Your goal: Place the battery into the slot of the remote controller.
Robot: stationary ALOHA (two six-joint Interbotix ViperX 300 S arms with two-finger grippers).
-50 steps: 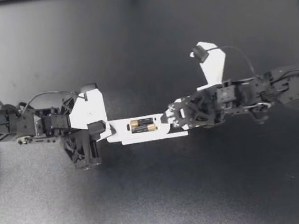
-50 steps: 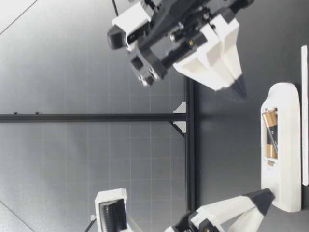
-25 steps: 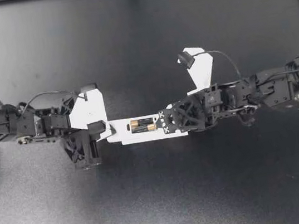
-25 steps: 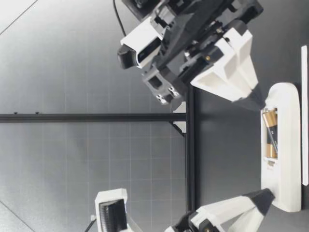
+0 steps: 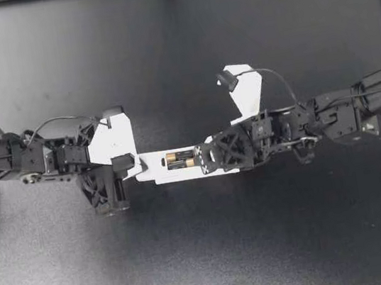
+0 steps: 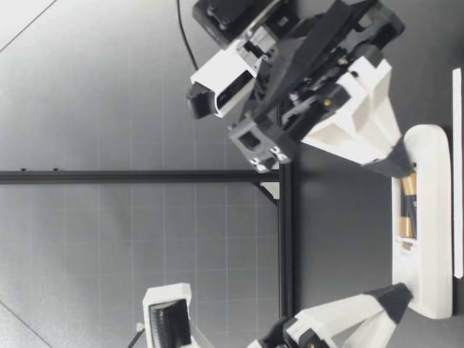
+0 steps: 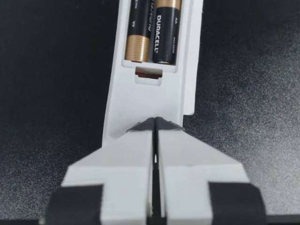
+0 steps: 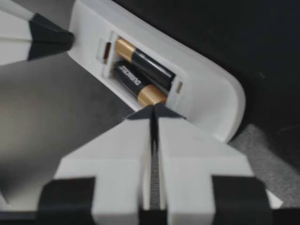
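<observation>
From above, the white remote controller lies on the black table between my left gripper and my right gripper. Two black-and-gold batteries sit side by side in its open back.

Low view: both grippers' tips touch the remote.

Left wrist: my fingers are pressed together on the remote's end.

Right wrist: my fingers are closed together, their tips at one battery's gold end.

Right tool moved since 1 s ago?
Yes. The right tool has come in from past the end of the remote and down; its shut tips are now at the batteries. The remote stayed put.
</observation>
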